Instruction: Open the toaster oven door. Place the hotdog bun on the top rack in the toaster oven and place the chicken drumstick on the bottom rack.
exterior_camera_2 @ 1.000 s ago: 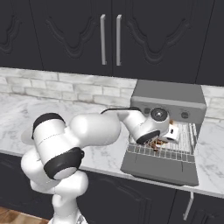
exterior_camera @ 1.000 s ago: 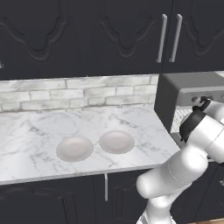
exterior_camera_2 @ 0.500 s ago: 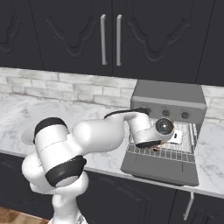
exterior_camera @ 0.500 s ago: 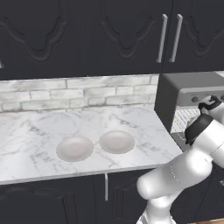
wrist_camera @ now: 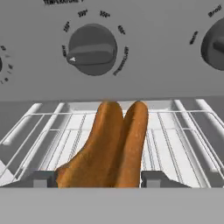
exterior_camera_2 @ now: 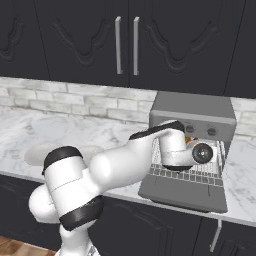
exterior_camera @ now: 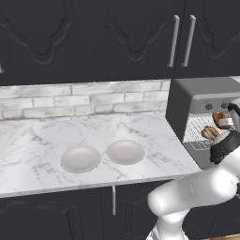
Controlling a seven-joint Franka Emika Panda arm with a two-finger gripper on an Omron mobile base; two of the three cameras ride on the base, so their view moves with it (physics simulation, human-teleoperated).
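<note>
**Hidden and cut off**

Bun (wrist_camera: 111, 146) cropped at the near end behind the fingertips (wrist_camera: 43, 179) — grip unclear. Oven (exterior_camera: 201, 101) cut by the right edge. Drumstick (exterior_camera: 210, 133) small, blurred — rack level unreadable.

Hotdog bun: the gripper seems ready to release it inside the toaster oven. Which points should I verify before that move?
1. Toaster oven door open, lying flat: ok.
2. Hotdog bun held in the gripper, between both fingertips: ok.
3. Bun at the top rack, just under the temperature knob: ok.
4. Bun resting on the rack wires: cannot tell.
5. Brown piece lower in the oven is the chicken drumstick on the bottom rack: cannot tell.
</note>
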